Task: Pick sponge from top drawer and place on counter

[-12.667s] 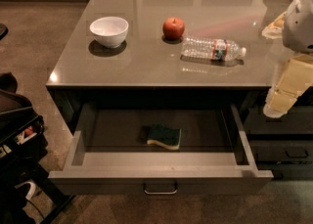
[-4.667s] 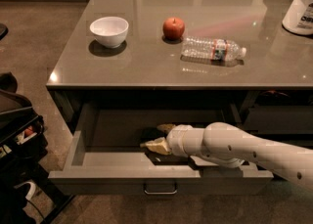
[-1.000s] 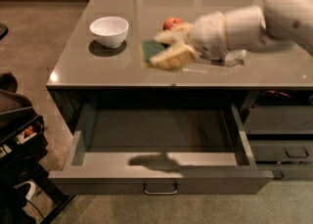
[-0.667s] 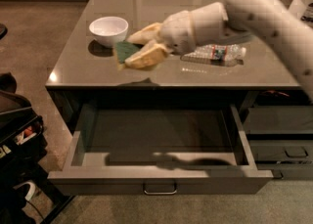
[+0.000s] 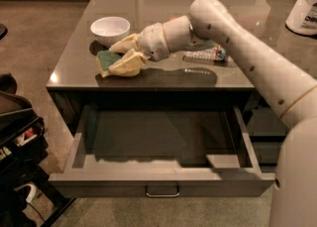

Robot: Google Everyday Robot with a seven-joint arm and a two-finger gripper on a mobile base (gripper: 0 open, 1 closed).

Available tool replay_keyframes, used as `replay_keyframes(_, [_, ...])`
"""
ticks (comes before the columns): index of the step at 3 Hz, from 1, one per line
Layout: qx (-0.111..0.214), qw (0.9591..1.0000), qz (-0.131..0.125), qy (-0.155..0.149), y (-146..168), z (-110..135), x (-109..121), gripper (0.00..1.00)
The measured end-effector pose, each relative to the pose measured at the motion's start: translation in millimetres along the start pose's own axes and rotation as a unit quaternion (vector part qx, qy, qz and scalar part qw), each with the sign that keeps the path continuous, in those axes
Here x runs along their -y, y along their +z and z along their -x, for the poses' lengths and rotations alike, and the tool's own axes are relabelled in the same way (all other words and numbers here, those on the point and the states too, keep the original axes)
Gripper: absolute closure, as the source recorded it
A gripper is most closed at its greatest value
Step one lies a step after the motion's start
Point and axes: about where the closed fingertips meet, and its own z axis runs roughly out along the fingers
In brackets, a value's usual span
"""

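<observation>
The sponge [image 5: 107, 59], green face over yellow foam, is held between the fingers of my gripper [image 5: 115, 58] at the front left of the counter [image 5: 163, 3], low over or touching its surface, just in front of the white bowl. The white arm reaches in from the right across the counter. The top drawer [image 5: 158, 181] stands pulled open below the counter, with nothing lying inside, and its silver handle [image 5: 162, 191] sits at the front centre.
A white bowl [image 5: 110, 28] stands at the counter's left. A clear plastic bottle [image 5: 204, 55] lies behind the arm. A white tub [image 5: 303, 8] stands at the far right. Dark drawers [image 5: 267, 146] are at the right; black gear [image 5: 17, 137] is on the floor, left.
The gripper lifted the sponge out of the drawer, carried it leftward over the counter and lowered it to the front left, near the bowl. The drawer now holds nothing.
</observation>
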Motion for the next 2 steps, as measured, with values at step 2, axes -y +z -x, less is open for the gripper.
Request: replay_keyframes(2, [0.003, 1.0000, 0.000, 0.000, 2.4, -0.7, 3.4, 0.58])
